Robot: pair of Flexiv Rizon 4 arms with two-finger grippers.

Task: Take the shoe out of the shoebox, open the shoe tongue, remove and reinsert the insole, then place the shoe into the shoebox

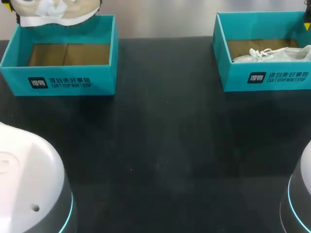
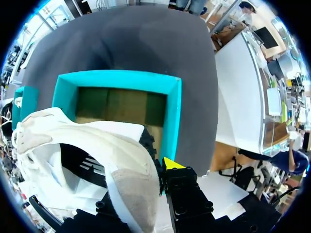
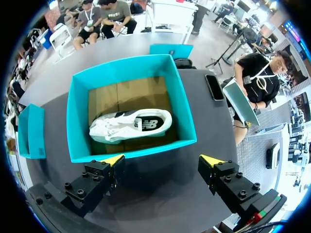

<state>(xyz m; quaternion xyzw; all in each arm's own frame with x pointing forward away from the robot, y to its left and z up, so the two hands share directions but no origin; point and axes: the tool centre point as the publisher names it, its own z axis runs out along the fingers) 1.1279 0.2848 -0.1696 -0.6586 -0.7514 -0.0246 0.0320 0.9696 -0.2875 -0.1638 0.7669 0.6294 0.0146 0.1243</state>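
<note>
Two teal shoeboxes stand on a dark counter (image 1: 155,145). The left shoebox (image 1: 58,80) is empty; its white shoe (image 1: 53,12) hangs above it, grasped by the left claw (image 2: 167,167). The right shoebox (image 3: 77,121) holds a second shoe (image 3: 131,125) beneath the released right claw (image 3: 163,162). The tongue and insole steps likely remain.

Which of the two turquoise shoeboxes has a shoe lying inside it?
The right shoebox, ahead of the open right gripper: a white sneaker lies on its floor. The left shoebox is empty; the left gripper holds the other sneaker above it.
</note>
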